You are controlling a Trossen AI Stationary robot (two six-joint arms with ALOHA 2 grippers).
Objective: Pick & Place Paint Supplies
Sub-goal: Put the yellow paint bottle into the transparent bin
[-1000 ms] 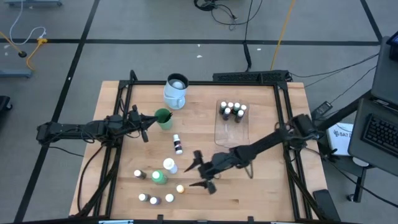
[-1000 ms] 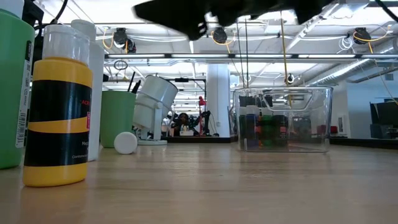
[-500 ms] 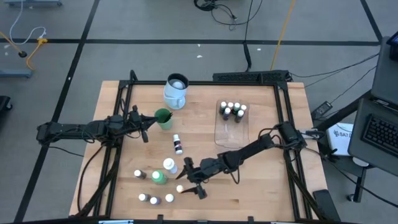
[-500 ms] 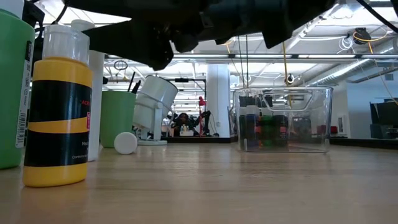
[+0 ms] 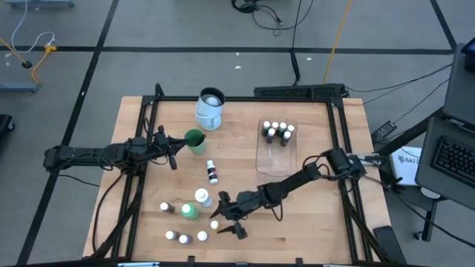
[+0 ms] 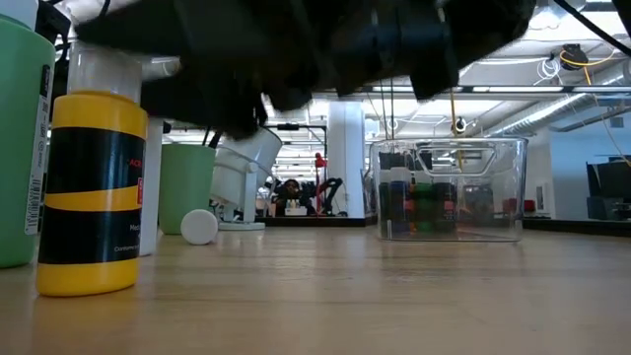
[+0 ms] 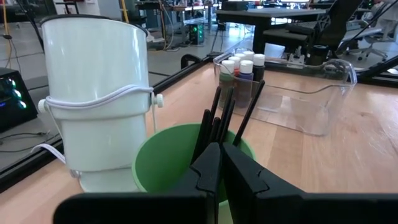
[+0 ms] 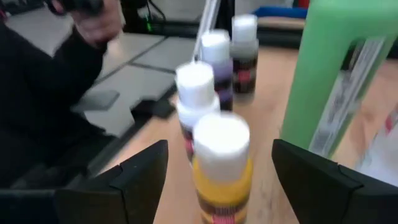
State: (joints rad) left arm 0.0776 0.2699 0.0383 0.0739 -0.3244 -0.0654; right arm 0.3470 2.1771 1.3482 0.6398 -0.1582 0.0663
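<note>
The right gripper (image 5: 226,224) was low over the front part of the desk (image 5: 312,230), its fingers (image 8: 134,177) spread wide with the yellow bottle (image 5: 214,225) standing just ahead of the gap between them, not yet gripped. In the right wrist view that yellow bottle (image 8: 221,168) stood upright with its white cap on, with three more small white-capped bottles (image 8: 214,53) behind it and the large green bottle (image 8: 336,74) beside them. From above, the large green bottle (image 5: 191,211) stood near the front left part of the desk with small bottles scattered around it, some along the front edge (image 5: 184,237) and two nearer the middle (image 5: 212,171). The clear tub (image 5: 277,148) sat toward the right side of the desk with several small bottles (image 5: 276,132) standing upright inside at its far end. The left gripper (image 5: 172,148) hovered at the left side of the desk, just beside the green cup (image 5: 194,140), its fingers (image 7: 208,171) pressed together and holding nothing. The green cup (image 7: 168,155) held several dark brushes (image 7: 214,115) leaning upright, and the white mug (image 5: 210,107) stood just behind it near the far edge.
</note>
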